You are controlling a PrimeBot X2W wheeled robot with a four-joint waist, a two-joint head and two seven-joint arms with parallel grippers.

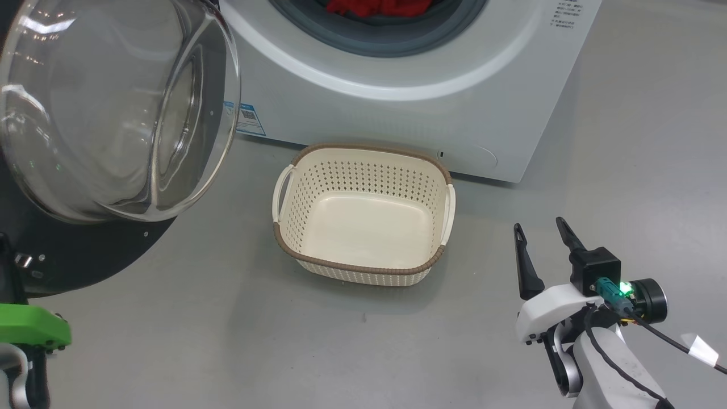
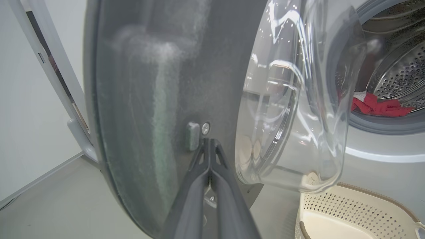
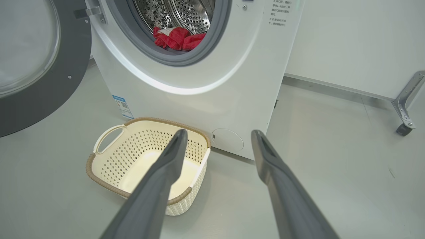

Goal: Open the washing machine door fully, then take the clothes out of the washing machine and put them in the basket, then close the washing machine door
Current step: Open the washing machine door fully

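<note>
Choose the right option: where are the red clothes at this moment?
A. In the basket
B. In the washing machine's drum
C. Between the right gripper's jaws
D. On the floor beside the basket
B: the clothes lie at the front of the drum, just behind the grey ring, and the basket has nothing in it.

I get bright, even light in all three views, with only a faint shadow on the floor (image 1: pixel 227 341) around the basket (image 1: pixel 363 173). The glass bowl of the washing machine door (image 1: pixel 113 108) carries white glints and warped reflections, and in my left wrist view its dark panel looks hazy. Both wrist views bend straight lines near their edges.
</note>
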